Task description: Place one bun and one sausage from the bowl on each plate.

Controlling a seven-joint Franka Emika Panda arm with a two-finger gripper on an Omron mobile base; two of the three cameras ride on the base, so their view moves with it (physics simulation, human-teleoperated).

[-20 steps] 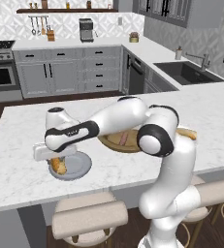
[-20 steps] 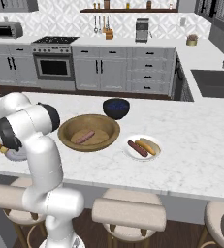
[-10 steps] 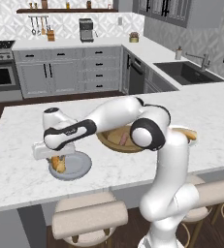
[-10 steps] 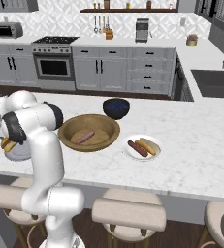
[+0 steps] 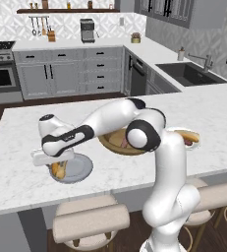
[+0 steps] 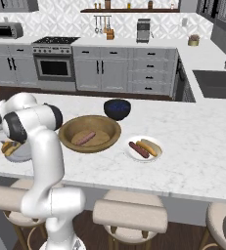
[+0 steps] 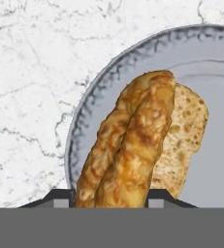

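— So, where is the bun (image 7: 133, 145)?

— Lying between the two dark fingertips (image 7: 60, 199) of the gripper (image 5: 56, 165), which are open around it. It rests on the left side of the grey plate (image 7: 91, 106), at the left end of the marble island (image 5: 16, 177).

— And the rest of the food?

— The wooden bowl (image 6: 68, 129) sits mid-counter with one sausage (image 6: 84, 138) inside. Just to its right, the white plate (image 6: 130, 154) carries a second sausage (image 6: 138, 149) beside another bun (image 6: 149, 146).

— Anything else nearby?

— A dark blue bowl (image 6: 117, 108) stands just behind the wooden one.
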